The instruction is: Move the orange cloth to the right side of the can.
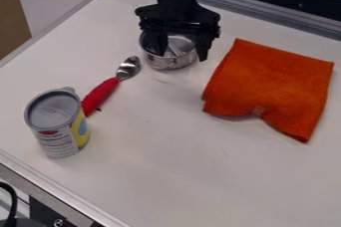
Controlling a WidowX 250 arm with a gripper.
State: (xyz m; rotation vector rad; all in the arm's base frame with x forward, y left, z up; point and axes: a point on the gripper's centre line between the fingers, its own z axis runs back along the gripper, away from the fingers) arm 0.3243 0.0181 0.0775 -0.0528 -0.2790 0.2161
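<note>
On the right of the bench (160,171), a folded cloth (273,81), roughly square, of no clear long axis, with a wavy near edge and sides slanting from far right to near left. Between cloth and can (57,126), well apart, a broad stretch of bench. At far centre, over the pot (171,62), left of the cloth, a claw (181,56) spread open.

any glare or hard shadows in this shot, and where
Camera view: light looks soft and even across the white table; bright glints on the metal pot and on the bowl of the spoon; a thin dark shadow along part of the lower edge of the orange cloth, with no strong, hard-edged shadow around it.
</note>
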